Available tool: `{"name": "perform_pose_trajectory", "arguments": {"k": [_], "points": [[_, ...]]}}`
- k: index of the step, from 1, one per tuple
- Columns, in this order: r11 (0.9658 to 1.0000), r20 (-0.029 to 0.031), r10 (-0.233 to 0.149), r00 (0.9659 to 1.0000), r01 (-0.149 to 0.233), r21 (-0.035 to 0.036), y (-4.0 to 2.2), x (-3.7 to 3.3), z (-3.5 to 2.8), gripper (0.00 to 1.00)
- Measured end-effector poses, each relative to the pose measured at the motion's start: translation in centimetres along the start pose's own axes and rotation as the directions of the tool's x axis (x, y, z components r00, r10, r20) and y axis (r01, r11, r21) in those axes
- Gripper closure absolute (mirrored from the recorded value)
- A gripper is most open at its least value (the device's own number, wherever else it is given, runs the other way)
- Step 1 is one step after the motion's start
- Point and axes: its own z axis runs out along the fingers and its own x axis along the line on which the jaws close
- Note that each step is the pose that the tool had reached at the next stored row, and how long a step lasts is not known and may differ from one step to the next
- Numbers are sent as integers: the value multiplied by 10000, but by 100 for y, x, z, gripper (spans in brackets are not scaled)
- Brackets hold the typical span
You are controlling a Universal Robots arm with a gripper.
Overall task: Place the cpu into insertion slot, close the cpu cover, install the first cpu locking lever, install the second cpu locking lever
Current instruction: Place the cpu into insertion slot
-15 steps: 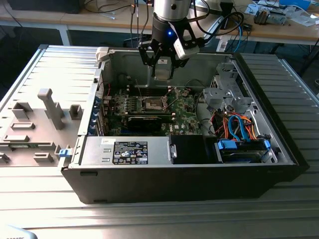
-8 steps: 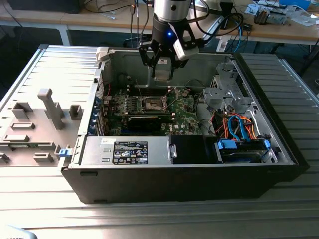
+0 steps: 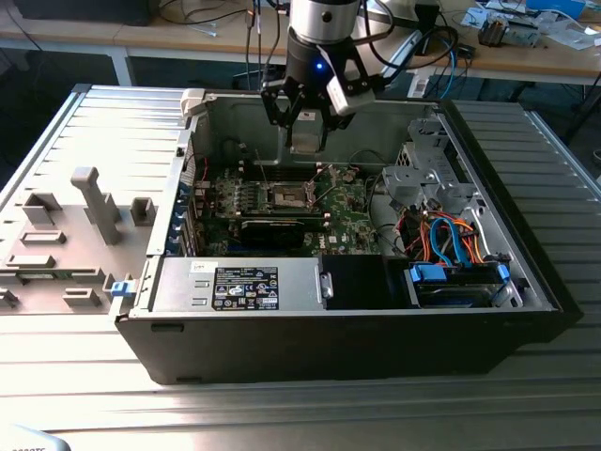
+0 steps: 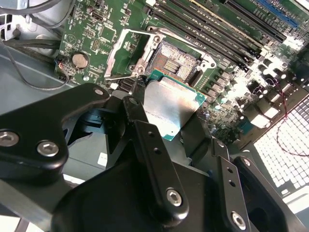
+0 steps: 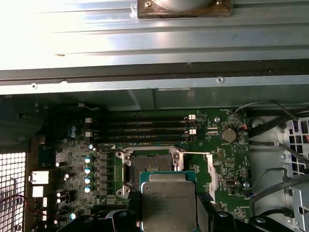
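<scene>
The black two-fingered claw (image 3: 305,120) on the arm is clamped onto the small flat square cpu with a dull silver-grey metal top (image 3: 306,132), gripping it by two opposite edges. In both wrist views the cpu (image 4: 170,107) (image 5: 169,205) sits squarely between the black metal fingers (image 4: 136,113), its green underside rim showing past the metal top. In the exterior view the claw hangs above the open black computer case (image 3: 329,348), at twelve o'clock from the square insertion slot (image 3: 286,194) on the green motherboard (image 3: 349,202), and the cpu is held in the air, apart from the board. The insertion slot (image 4: 176,60) (image 5: 149,166) lies bare, its grid of contacts uncovered. The thin square silvery cpu cover with an open centre window (image 4: 121,52) is swung up on its hinge beside the slot. From the slot in the exterior view, the silver power supply box with a black label (image 3: 239,287) lies at six o'clock, a bundle of blue and orange cables (image 3: 451,235) lies at about four o'clock, and a grey plate with upright grey holders lies at nine o'clock, outside the case.
</scene>
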Motion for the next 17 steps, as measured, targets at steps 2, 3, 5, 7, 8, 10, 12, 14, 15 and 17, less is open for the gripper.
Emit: {"name": "perform_pose_trajectory", "arguments": {"k": [2,3,5,7,8,10,12,14,15,17], "points": [[10000,0,0,10000,0,0,-1,0,8,45],[10000,-1,0,10000,0,0,-1,0,12,45],[10000,0,0,10000,0,0,-2,0,18,45],[10000,-1,0,10000,0,1,-3,0,29,45],[10000,0,0,10000,0,0,-3,-1,32,45],[10000,0,0,10000,0,1,-3,-1,38,45],[10000,0,0,10000,0,0,-4,-1,44,45],[10000,0,0,10000,0,1,-5,-1,48,45],[10000,-1,0,10000,0,1,-5,-1,50,45],[10000,1,0,10000,0,-1,-5,-1,59,45]]}}
